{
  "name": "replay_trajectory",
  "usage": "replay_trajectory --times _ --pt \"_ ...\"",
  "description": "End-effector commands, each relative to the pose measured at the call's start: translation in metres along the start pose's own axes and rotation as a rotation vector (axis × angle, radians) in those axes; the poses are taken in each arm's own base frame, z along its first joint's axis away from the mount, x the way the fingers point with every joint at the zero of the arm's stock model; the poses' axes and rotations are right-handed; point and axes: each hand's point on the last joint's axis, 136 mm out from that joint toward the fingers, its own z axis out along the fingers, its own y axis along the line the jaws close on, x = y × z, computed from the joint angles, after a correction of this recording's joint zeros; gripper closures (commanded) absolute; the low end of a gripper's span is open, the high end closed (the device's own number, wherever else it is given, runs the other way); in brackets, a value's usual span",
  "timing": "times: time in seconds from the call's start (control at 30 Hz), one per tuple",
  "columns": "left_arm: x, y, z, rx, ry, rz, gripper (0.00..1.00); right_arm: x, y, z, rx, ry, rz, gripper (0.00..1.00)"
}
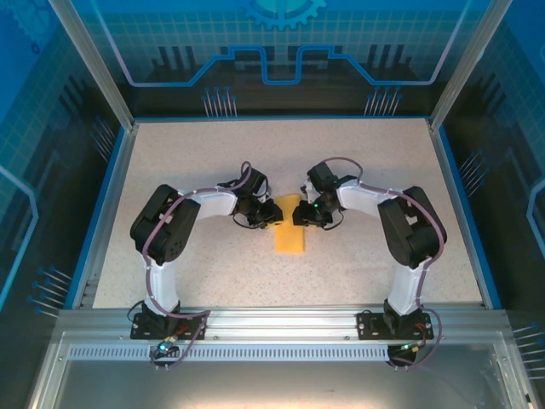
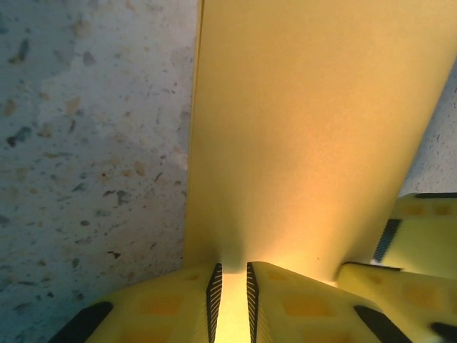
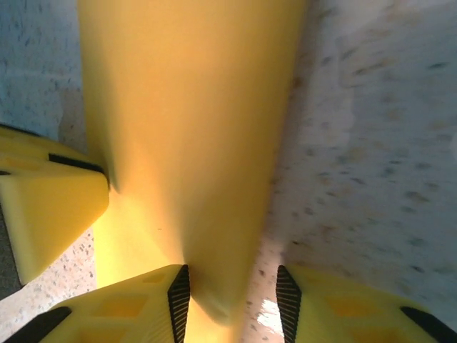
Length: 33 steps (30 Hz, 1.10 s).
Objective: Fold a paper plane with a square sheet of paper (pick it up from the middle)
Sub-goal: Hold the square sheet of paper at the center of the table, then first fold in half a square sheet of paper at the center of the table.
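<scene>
Left tool (image 2: 233, 289) closing on the folded paper (image 1: 289, 234) at frame centre; right tool (image 3: 232, 289) jaws parted, straddling it (gap on right side).

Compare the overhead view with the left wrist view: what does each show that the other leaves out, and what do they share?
Overhead adds: the left arm and right arm from base to wrist, and the blue border of the table. Left wrist adds: the left end effector up close, its fingers still a little apart over the paper. Shared: that orange-yellow paper over the speckled table.
</scene>
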Motion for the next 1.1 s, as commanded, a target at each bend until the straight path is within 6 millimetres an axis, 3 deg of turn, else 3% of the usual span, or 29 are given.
replay_trajectory --times 0.0,0.13,0.3,0.53,0.9,0.97,1.07 --pt "0.021 0.045 0.015 -0.144 0.056 -0.052 0.78 -0.019 0.004 -0.037 0.036 -0.148 0.001 0.57" --pt "0.022 0.049 0.016 -0.156 0.058 -0.054 0.79 -0.022 0.030 -0.055 -0.045 -0.179 -0.064 0.59" --pt "0.022 0.052 0.017 -0.168 0.056 -0.061 0.79 -0.015 0.061 -0.032 -0.152 -0.077 -0.108 0.74" --pt "0.024 0.060 0.020 -0.195 0.067 -0.074 0.80 -0.009 0.039 0.007 -0.157 0.013 -0.043 0.84" --pt "0.035 0.079 0.026 -0.240 0.097 -0.089 0.81 0.012 -0.017 0.031 -0.143 0.050 0.065 0.85" --pt "0.036 0.080 0.026 -0.241 0.098 -0.088 0.81 0.011 -0.017 0.028 -0.141 0.051 0.070 0.86" --pt "0.035 0.080 0.026 -0.240 0.095 -0.089 0.81 0.003 0.003 0.008 -0.159 0.018 0.018 0.85"
